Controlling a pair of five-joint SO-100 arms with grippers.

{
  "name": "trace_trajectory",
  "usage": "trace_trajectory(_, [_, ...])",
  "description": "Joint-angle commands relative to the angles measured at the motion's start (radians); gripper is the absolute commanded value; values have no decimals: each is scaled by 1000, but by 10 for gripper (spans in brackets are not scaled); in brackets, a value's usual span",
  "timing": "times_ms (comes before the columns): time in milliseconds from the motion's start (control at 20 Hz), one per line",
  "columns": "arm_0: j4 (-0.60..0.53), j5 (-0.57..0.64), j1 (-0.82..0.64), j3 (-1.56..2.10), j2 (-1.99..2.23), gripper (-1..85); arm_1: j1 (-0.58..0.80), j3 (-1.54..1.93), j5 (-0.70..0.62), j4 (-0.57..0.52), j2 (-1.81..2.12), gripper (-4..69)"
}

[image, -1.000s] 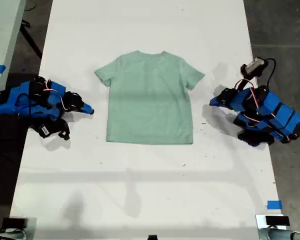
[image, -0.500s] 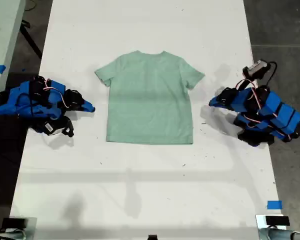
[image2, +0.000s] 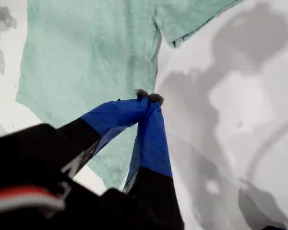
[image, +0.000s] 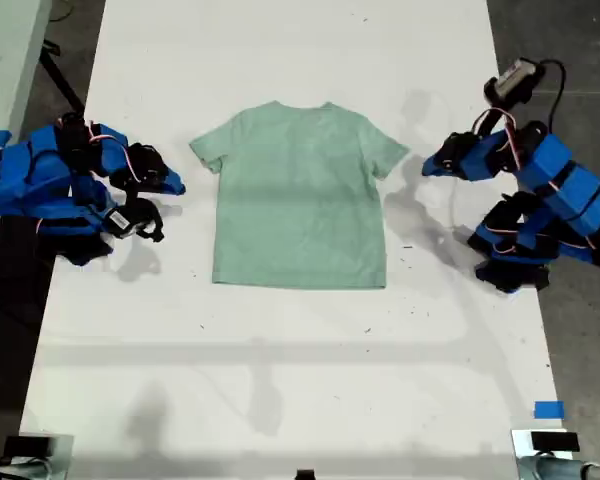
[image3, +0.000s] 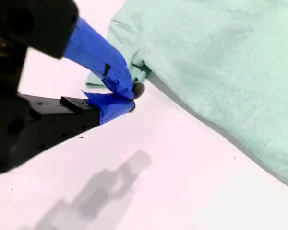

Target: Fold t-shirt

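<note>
Both of our arms have risen from their folded rest over the last second, and each hand now reaches toward the shirt. We see the white worktop (image: 300, 380) filling most of the exterior view, with a small blue tape mark (image: 548, 409) near its lower right corner in that view. On it the pale mint-green t-shirt (image: 298, 195) lies flat and spread out, collar away from the camera, both sleeves out. Our first hand (image: 427, 167), on the arm at the exterior view's right, hovers just beside the sleeve on that side, not touching it; the first wrist view shows its blue tips (image2: 149, 97) pressed together on nothing. Our second hand (image: 178, 187), at the exterior view's left, sits near the other sleeve, apart from it; its tips (image3: 130, 97) are likewise closed and empty.
</note>
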Motion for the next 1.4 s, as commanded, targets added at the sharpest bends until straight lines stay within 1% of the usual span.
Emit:
trace_trajectory(0, [61, 74, -101, -173, -137, 0, 67, -216, -83, 0, -169, 31])
trace_trajectory(200, [215, 242, -276, -440, -390, 0, 141, -500, -169, 86, -425, 54])
trace_trajectory(250, [255, 282, -313, -509, -454, 3, 155, -577, -190, 120, -497, 76])
trace_trajectory(300, [290, 308, -341, -571, -508, 56, 164, -647, -212, 152, -568, 126])
trace_trajectory(350, [325, 331, -359, -630, -552, 134, 167, -707, -238, 175, -626, 165])
trace_trajectory(450, [357, 362, -373, -698, -598, 256, 172, -805, -302, 212, -718, 232])
trace_trajectory(500, [357, 376, -382, -707, -601, 263, 178, -838, -345, 225, -762, 298])
trace_trajectory(550, [353, 382, -391, -709, -603, 266, 184, -854, -382, 230, -804, 319])
trace_trajectory(600, [350, 388, -399, -706, -607, 269, 192, -856, -417, 221, -834, 324])
trace_trajectory(700, [344, 393, -403, -703, -618, 274, 218, -804, -491, 161, -876, 342])
trace_trajectory(1050, [318, 407, -410, -709, -660, 272, 304, -572, -664, -155, -1043, 345])
trace_trajectory(1150, [318, 408, -410, -710, -669, 272, 321, -572, -695, -216, -1123, 347])
trace_trajectory(1250, [313, 410, -410, -712, -678, 270, 330, -606, -712, -250, -1204, 343])
trace_trajectory(1300, [311, 410, -411, -712, -681, 270, 333, -620, -718, -264, -1243, 335])
trace_trajectory(1350, [311, 410, -411, -712, -687, 268, 337, -643, -726, -268, -1289, 310])
